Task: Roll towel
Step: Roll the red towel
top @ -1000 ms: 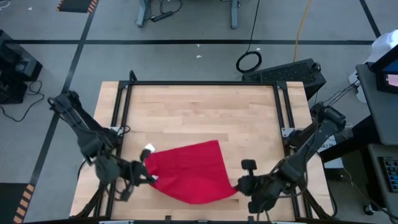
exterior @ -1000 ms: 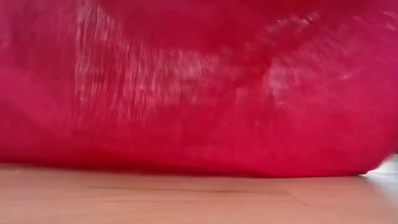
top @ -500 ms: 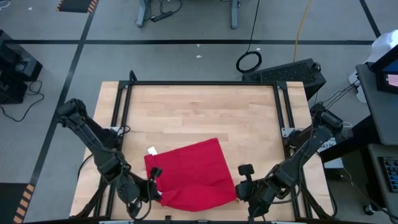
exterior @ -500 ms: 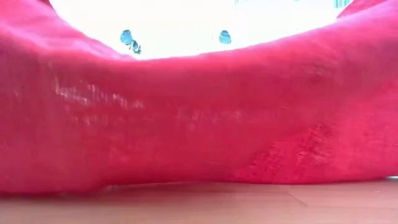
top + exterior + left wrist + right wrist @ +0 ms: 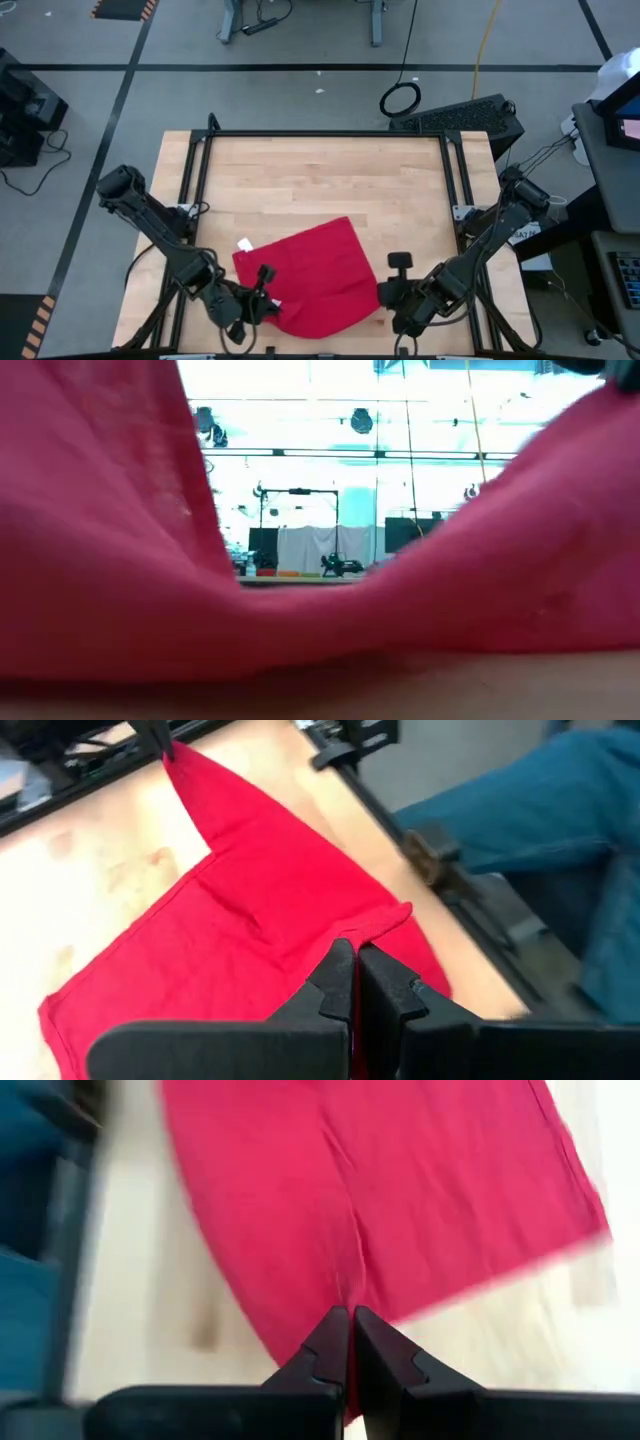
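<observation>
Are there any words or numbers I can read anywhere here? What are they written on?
None can be read.
White tag at the edge of the red towel: too small to tell if anything is printed on it.
Screen beside the table: only a pink glow, no letters readable.
Wooden table: no writing shows.

Two dark, jointed arms are being observed, each ending in matte black angular jaws with stepped inner edges.
</observation>
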Tool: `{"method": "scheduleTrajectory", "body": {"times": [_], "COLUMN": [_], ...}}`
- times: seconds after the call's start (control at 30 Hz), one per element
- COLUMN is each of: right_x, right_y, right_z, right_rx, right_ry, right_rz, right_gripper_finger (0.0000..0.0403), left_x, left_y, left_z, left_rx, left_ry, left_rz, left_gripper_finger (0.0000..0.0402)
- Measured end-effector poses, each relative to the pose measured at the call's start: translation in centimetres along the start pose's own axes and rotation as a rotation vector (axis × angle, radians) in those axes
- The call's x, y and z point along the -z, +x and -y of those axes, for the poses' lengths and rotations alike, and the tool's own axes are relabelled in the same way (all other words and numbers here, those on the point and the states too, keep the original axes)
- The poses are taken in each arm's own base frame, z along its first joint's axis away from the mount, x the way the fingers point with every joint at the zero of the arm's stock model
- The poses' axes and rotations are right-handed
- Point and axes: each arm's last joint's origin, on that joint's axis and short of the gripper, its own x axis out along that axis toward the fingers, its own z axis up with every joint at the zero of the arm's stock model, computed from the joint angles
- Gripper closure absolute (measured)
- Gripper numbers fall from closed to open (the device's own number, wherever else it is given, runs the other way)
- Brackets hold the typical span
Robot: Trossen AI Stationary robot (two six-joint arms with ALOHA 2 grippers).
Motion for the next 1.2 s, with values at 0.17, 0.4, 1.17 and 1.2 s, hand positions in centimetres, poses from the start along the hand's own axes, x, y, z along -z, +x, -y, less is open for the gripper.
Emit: {"method": "scheduleTrajectory", "body": {"times": [0.17,0.4,1.17,1.2], "right_x": [1.7,1.5,5.5,5.6], "right_y": [0.1,-0.6,0.7,0.5], "right_z": [1.6,4.1,5.8,5.5], "right_rx": [0.217,0.554,0.6,0.582], "right_ry": [0.041,-0.027,0.287,0.299], "right_rz": [-0.126,0.026,-0.399,-0.411], "right_gripper_finger": [0.0397,0.0397,0.0346,0.0334], "left_x": [-0.7,-3.1,-2.7,-2.7], "left_y": [1.4,1.3,9.9,10.1], "left_z": [-0.6,-2.8,-7.9,-8.0], "left_rx": [-0.111,-0.377,-0.104,-0.106], "left_ry": [-0.024,-0.003,-0.173,-0.174], "left_rz": [0.088,0.29,0.583,0.582], "left_gripper_finger": [0.0393,0.0393,0.0393,0.0393]}}
